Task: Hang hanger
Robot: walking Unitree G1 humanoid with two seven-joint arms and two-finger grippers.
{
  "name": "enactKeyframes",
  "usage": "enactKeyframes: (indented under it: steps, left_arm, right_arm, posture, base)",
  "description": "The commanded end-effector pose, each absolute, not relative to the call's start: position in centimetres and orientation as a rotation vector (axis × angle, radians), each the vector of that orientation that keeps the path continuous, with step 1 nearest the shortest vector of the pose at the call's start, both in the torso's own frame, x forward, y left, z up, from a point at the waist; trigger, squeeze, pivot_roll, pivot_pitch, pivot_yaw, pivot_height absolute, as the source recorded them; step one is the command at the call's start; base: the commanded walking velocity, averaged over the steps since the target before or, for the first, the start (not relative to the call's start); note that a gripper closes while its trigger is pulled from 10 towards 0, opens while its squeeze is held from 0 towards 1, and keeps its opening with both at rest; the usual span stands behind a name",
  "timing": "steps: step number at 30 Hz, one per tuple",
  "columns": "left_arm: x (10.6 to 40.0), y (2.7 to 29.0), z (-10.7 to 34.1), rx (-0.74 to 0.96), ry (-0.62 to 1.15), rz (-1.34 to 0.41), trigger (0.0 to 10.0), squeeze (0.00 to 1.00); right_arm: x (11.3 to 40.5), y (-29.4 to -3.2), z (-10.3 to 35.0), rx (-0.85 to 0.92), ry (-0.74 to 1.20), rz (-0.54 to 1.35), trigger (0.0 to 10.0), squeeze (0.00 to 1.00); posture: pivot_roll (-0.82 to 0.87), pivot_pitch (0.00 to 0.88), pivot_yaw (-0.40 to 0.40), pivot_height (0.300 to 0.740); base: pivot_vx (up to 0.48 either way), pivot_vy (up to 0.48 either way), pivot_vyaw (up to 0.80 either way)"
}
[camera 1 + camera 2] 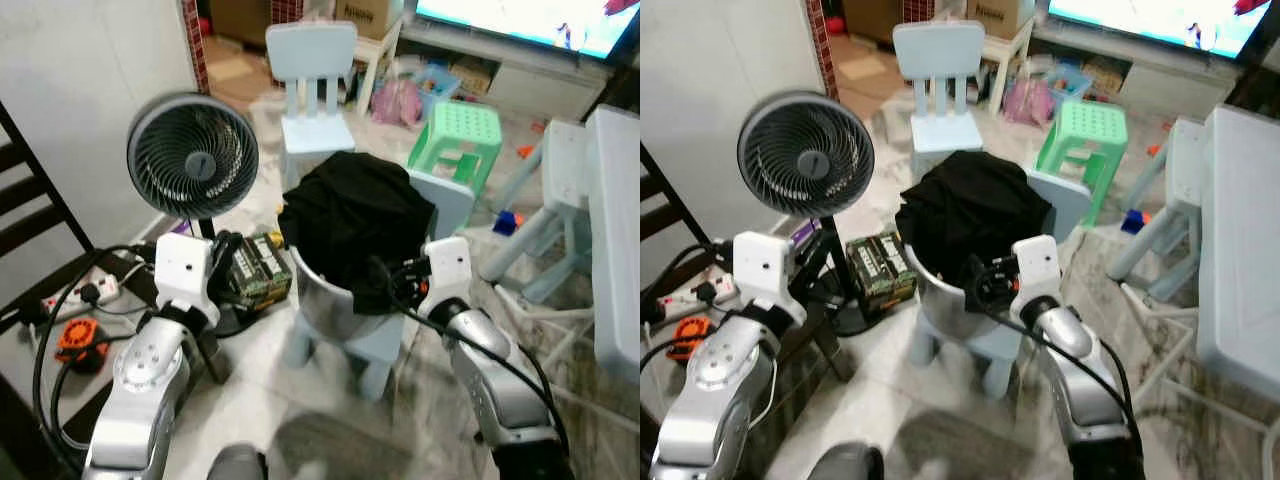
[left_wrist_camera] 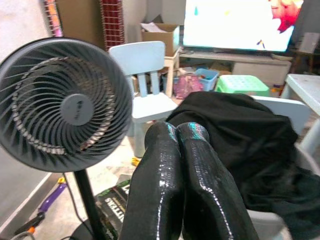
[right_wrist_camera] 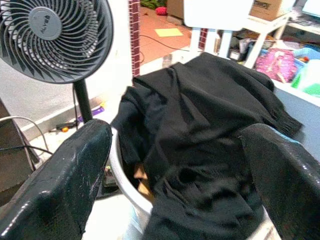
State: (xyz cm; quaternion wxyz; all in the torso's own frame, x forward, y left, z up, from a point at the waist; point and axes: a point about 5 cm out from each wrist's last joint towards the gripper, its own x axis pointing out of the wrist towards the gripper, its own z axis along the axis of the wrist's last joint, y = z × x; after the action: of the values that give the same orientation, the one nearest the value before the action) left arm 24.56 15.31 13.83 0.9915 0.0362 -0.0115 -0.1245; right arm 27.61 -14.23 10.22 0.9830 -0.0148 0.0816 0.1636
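Observation:
A black garment lies heaped in a silver basin that stands on a low pale blue chair. My right gripper is open just at the near side of the basin, its two black fingers spread to either side of the cloth without touching it. A small tan piece peeks out under the cloth in the right wrist view; I cannot tell what it is. My left gripper is shut on nothing and hangs in the air left of the basin, close to the fan's pole.
A black standing fan rises at the left, a box of packs at its foot. Cables and a power strip lie on the seat of a dark chair. Behind stand a pale blue child chair and a green stool; a white table is on the right.

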Motion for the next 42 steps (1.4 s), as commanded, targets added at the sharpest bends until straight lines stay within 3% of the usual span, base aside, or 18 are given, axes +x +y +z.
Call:
enactKeyframes:
  steps: [1,12,22,33,42]
  left_arm:
    - [24.5,15.5,13.5,0.068,-0.01,-0.246,10.0,0.0]
    - [24.3,14.8,12.7,0.08,0.02,-0.279,10.0,0.0]
    - [24.2,15.2,11.5,0.104,0.082,-0.278,10.0,0.0]
    - [24.6,15.7,12.3,0.119,0.035,-0.332,10.0,0.0]
    - [24.5,15.4,12.2,0.115,0.029,-0.351,10.0,0.0]
  right_arm:
    - [27.8,-14.3,10.6,-0.031,0.158,0.336,10.0,0.0]
    - [26.8,-15.5,10.5,-0.029,0.169,0.297,10.0,0.0]
    - [25.6,-16.6,10.2,-0.024,0.19,0.256,10.0,0.0]
    - [25.3,-16.9,10.2,-0.027,0.186,0.233,10.0,0.0]
    - [25.3,-17.1,10.3,-0.031,0.18,0.219,10.0,0.0]
  posture:
    - [0.08,0.064,-0.102,0.74]
    - [0.05,0.08,-0.096,0.74]
    - [0.05,0.087,-0.09,0.74]
    - [0.05,0.087,-0.085,0.74]
    - [0.05,0.085,-0.084,0.74]
  base:
    - [0.394,0.266,0.0]
    - [0.401,0.14,-0.45]
    - [0.0,0.0,-0.07]
    - [0.0,0.0,-0.4]
    - [0.308,0.0,0.0]
